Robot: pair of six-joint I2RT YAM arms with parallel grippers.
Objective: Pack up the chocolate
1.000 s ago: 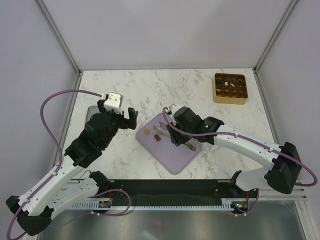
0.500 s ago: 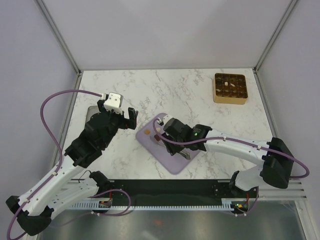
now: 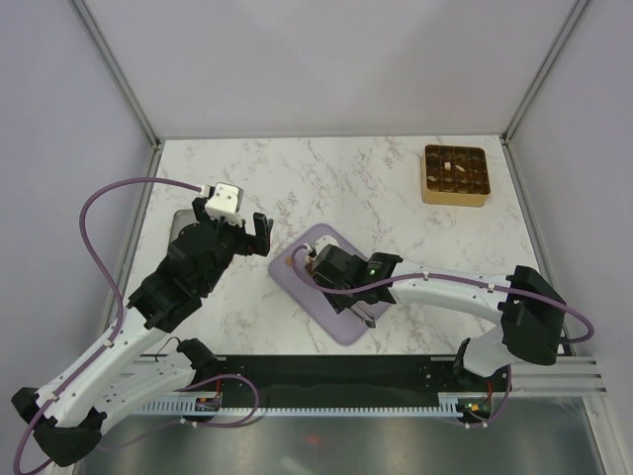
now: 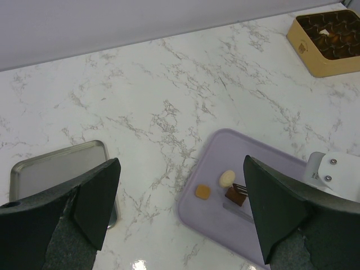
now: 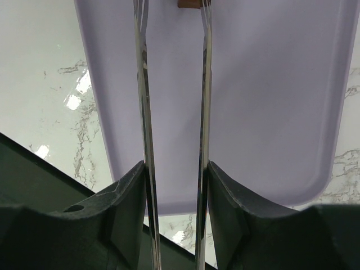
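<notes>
From above, one lilac mat lies between the two arms, within reach of both, and one gold tray waits at the far right corner, well apart. The right gripper sits low over the mat. The left gripper hovers near the mat's left edge, spread wide and empty; we judge it parked clear.

From the left wrist we count three chocolates loose on the mat: one caramel-tan chocolate, one cream-white chocolate and one dark brown chocolate. One steel dish stands to the left. At least two pale pieces show in the tray.

From the right wrist, the fingers clamp one pair of tweezers, we judge because each chocolate is far smaller than a finger. Its two blades flank the dark brown chocolate, though we cannot tell whether they pinch it.
</notes>
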